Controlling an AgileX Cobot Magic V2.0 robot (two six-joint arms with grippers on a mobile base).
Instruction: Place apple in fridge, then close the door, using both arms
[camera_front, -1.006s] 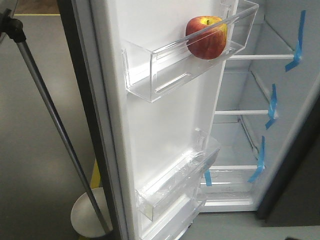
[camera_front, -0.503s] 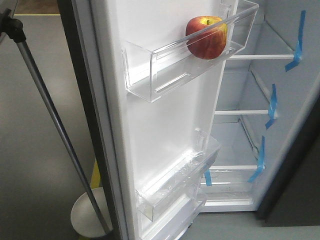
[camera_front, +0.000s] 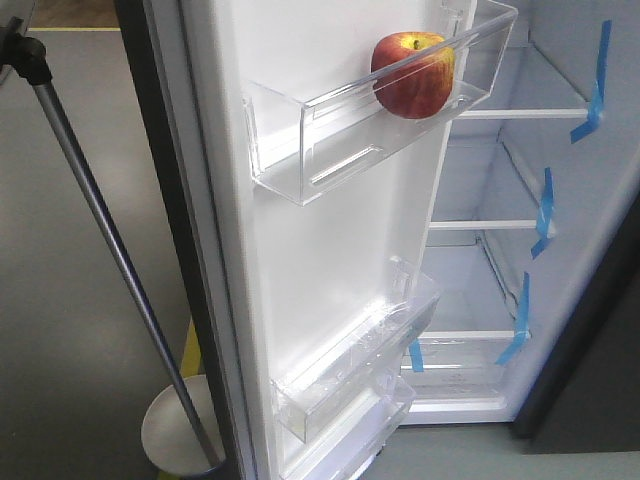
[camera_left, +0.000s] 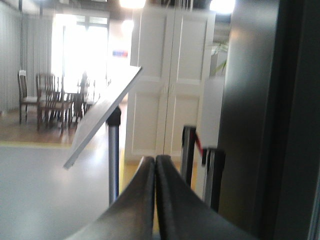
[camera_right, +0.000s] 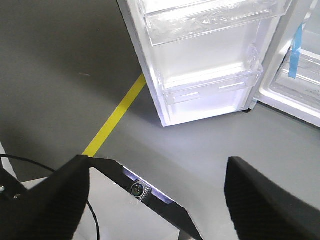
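fridge (camera_front: 585, 215) open, white inside, blue-taped shelves | door (camera_front: 330, 250) swung wide, inner face showing | upper clear bin (camera_front: 320, 150) on door | right gripper (camera_right: 156, 165) fingers wide apart above grey floor | left gripper (camera_left: 155, 167) fingers pressed together, nothing between | apple (camera_front: 412, 75) in bin's right end, stem up

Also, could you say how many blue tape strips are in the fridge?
4 strips: top, middle and lower on the right wall, one low beside the door, which may hide others.
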